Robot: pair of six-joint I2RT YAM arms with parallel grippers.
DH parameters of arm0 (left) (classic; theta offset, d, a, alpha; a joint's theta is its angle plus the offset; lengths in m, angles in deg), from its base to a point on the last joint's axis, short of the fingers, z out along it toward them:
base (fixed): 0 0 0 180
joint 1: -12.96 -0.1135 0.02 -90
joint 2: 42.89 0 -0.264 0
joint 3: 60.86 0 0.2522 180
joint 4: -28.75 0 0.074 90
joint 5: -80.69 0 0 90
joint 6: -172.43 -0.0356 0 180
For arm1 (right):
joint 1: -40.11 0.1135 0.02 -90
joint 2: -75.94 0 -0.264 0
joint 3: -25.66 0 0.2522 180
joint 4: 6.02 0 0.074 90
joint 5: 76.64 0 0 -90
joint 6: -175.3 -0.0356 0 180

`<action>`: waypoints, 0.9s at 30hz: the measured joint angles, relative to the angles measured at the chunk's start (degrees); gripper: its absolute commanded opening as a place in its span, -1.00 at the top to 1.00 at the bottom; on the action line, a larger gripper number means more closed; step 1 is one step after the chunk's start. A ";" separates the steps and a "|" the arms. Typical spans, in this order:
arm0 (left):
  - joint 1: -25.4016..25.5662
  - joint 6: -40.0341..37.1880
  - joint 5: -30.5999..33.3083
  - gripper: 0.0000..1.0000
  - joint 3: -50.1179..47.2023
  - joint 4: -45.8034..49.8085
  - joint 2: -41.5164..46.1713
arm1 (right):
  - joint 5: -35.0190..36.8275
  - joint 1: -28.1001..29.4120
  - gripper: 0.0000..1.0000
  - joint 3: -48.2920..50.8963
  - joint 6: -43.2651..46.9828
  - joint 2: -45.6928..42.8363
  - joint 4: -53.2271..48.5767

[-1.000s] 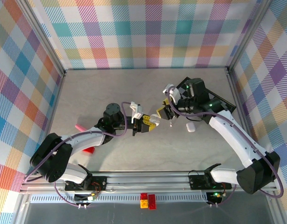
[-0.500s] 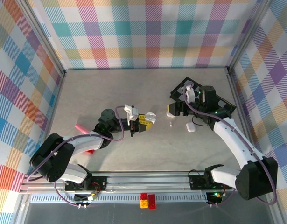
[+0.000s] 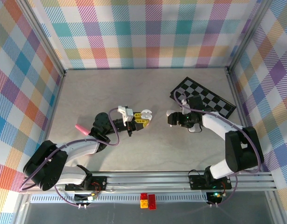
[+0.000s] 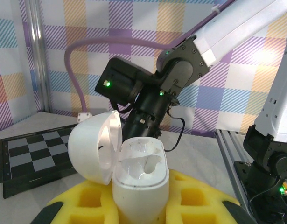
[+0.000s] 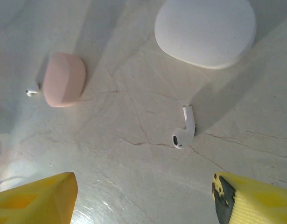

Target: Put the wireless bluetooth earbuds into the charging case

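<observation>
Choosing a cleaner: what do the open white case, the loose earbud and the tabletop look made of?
Open white case: smooth plastic, satin, soft highlights on its lid. Loose earbud: glossy white plastic, likely. Tabletop: pale, veined like marble, faint sheen; stone or laminate, unclear.

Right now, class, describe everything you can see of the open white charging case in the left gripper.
The charging case is glossy white plastic, egg-shaped, in two parts: a rounded body and a domed lid hinged open to the left in the left wrist view. It stands upright, showing two moulded wells that look empty. The left gripper holds it, yellow padded jaws clamped on its lower body; nothing else touches it.
</observation>
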 measured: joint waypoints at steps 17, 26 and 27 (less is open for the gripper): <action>0.00 -1.07 -0.04 0.96 0.00 3.10 0.59 | 0.02 3.15 -0.49 -8.98 1.86 12.07 0.85; 0.00 -2.25 -0.07 0.96 -0.02 4.74 1.68 | -0.59 3.45 -0.48 -12.68 5.09 15.54 -0.96; 0.00 -2.32 -0.04 0.96 -0.02 4.76 1.68 | -0.87 3.45 -0.48 -13.33 5.60 16.26 -1.33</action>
